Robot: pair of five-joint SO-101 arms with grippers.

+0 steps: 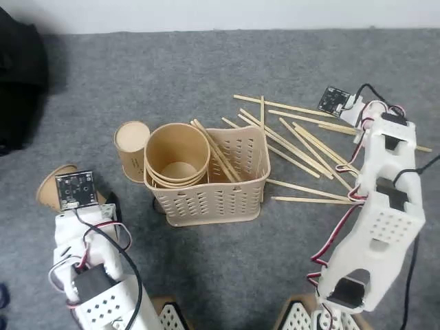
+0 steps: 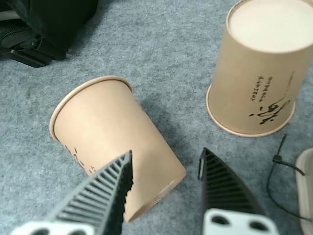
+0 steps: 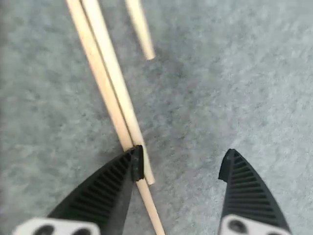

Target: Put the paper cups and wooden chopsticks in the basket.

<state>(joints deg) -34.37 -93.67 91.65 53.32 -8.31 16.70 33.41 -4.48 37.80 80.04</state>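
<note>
A paper cup (image 2: pixel 112 142) lies on its side on the grey carpet, and my left gripper (image 2: pixel 166 164) stands open just over its base end, one finger above the cup wall. Beside it, an upside-down paper cup (image 2: pixel 259 68) stands next to the beige basket (image 1: pixel 213 196). The basket holds stacked paper cups (image 1: pixel 177 155) and a few chopsticks (image 1: pixel 218 152). Several wooden chopsticks (image 1: pixel 302 148) lie scattered right of the basket. My right gripper (image 3: pixel 183 159) is open low over the carpet, with one fingertip (image 3: pixel 136 159) touching a pair of chopsticks (image 3: pixel 107 83).
A black bag (image 2: pixel 44 24) lies at the far left on the carpet. The left arm (image 1: pixel 89 275) and right arm (image 1: pixel 381 206) rise from the near edge. Bare carpet (image 1: pixel 227 268) lies in front of the basket.
</note>
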